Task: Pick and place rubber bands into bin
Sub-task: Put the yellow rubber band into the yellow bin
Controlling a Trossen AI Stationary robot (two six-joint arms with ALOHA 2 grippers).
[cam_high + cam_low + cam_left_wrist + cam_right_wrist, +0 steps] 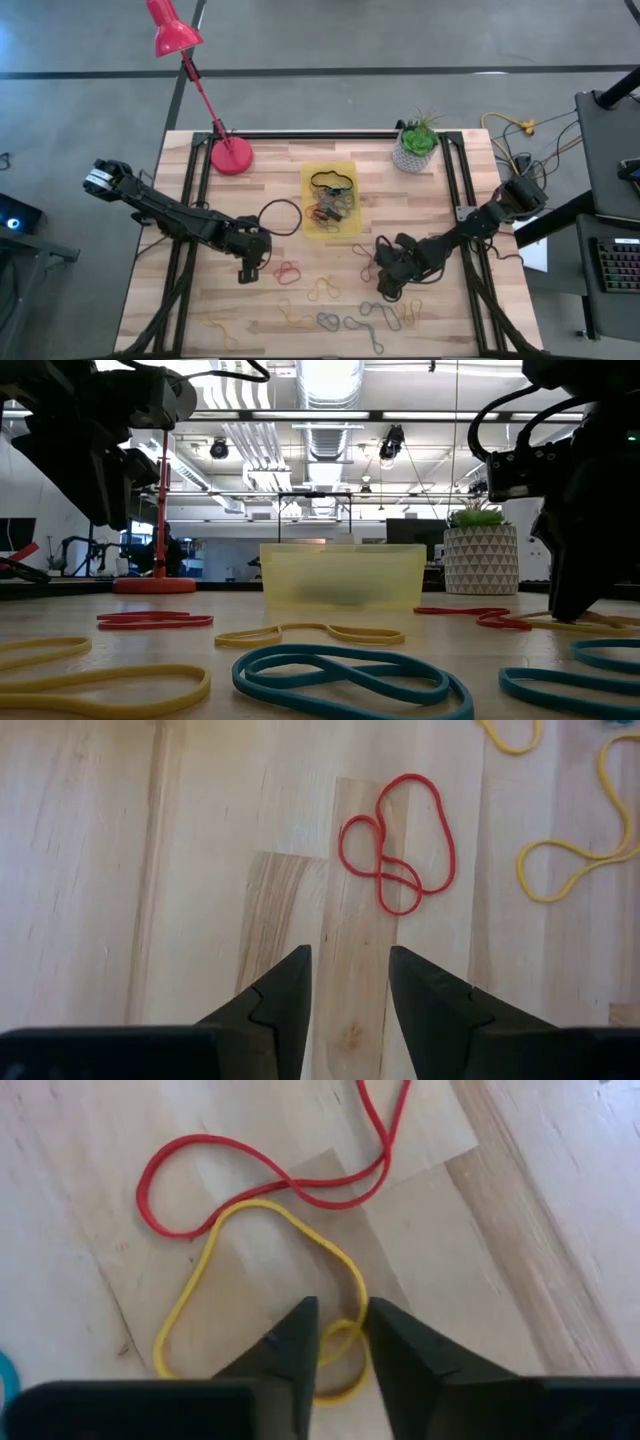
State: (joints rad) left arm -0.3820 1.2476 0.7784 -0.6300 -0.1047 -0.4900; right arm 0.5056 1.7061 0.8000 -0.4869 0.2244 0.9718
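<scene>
Right gripper [341, 1330] is down at the table on the right, fingers narrowed around a strand of a yellow rubber band [262, 1270] that lies flat on the wood. A small gap shows between the tips, and the band is not lifted, so whether it is gripped I cannot tell. A red rubber band [270, 1175] crosses the yellow one just beyond the fingertips.

Left gripper [348, 982] hangs above the table on the left with jaws part open and nothing between them. A twisted red band [398, 842] lies ahead of it, apart from the tips.

Yellow bin [329, 199] sits mid-table with several bands already inside. A loop of the left gripper's black cable hangs in the air to its left. Loose bands [330, 321], yellow, red and blue, are scattered across the near half of the wooden table [470, 190].

Red desk lamp [215, 120] and potted plant [416, 143] stand at the far edge.
</scene>
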